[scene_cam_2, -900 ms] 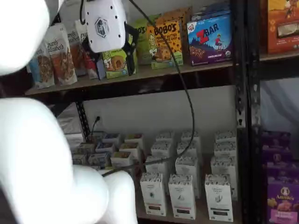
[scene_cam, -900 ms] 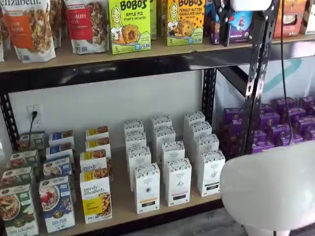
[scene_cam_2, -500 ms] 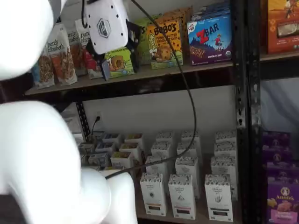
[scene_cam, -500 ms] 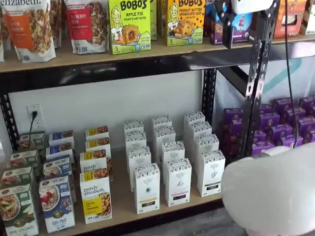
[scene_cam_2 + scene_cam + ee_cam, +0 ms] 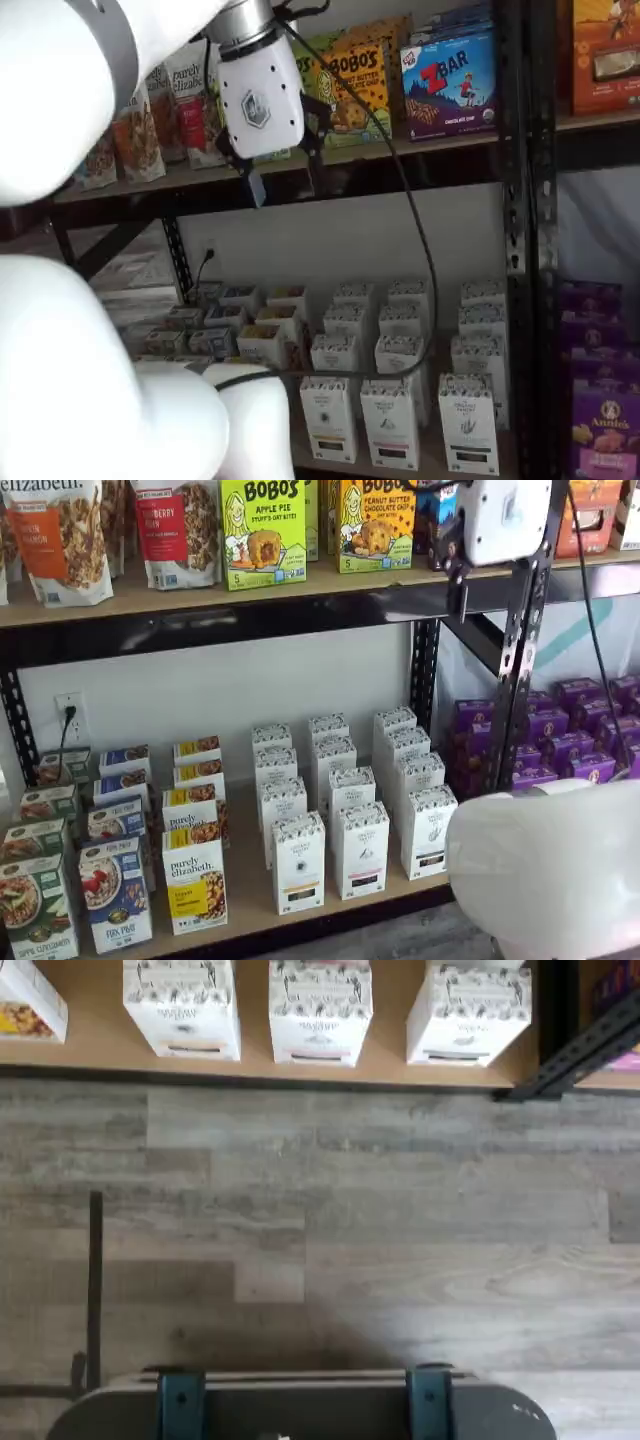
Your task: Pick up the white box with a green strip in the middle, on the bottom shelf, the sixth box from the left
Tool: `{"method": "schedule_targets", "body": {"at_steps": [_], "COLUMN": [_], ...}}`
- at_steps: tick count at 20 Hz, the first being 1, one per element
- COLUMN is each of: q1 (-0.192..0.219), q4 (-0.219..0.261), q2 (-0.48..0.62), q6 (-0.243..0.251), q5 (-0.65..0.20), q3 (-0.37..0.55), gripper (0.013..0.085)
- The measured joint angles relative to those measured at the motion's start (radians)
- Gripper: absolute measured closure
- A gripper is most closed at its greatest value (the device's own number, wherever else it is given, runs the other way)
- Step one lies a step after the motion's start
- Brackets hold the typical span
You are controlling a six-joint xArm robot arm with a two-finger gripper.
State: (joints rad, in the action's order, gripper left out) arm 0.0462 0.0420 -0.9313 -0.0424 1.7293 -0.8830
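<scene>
The white box [image 5: 428, 832] stands at the front of the rightmost white column on the bottom shelf [image 5: 250, 880], beside the black upright. It also shows in the other shelf view [image 5: 467, 422] and, from above, in the wrist view [image 5: 468, 1008]. My gripper [image 5: 283, 182] hangs high up, level with the upper shelf board and far above the white cartons. Its two black fingers [image 5: 250, 185] are open with a clear gap and hold nothing. In a shelf view only its white body and one dark finger [image 5: 458, 595] show.
Two like white cartons [image 5: 298, 865] [image 5: 361, 850] stand left of the target, with cereal and granola boxes [image 5: 195, 880] further left. Bobo's boxes [image 5: 263, 530] line the upper shelf. Purple boxes [image 5: 570, 740] fill the right bay behind a black upright [image 5: 515, 680]. My white arm link [image 5: 550, 870] blocks the foreground.
The gripper has come down from the top edge to the level of the upper shelf board, and its fingers now show fully. The boxes have not moved.
</scene>
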Motion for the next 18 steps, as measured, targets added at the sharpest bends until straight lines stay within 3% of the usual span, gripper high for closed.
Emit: {"method": "schedule_targets", "body": {"at_steps": [3,12,15,18], "q1": [0.02,0.065,0.066,0.067], "q4": [-0.005,-0.024,-0.016,-0.004], "q2": [-0.01,-0.039,-0.014,-0.009], "q6": [-0.017,-0.051,-0.049,-0.042], "q5": [-0.062,-0.367,-0.423,-0.54], "q3": [0.074,0.379,0.433,0.514], "gripper": [0.013,0.013,0.013,0.013]}}
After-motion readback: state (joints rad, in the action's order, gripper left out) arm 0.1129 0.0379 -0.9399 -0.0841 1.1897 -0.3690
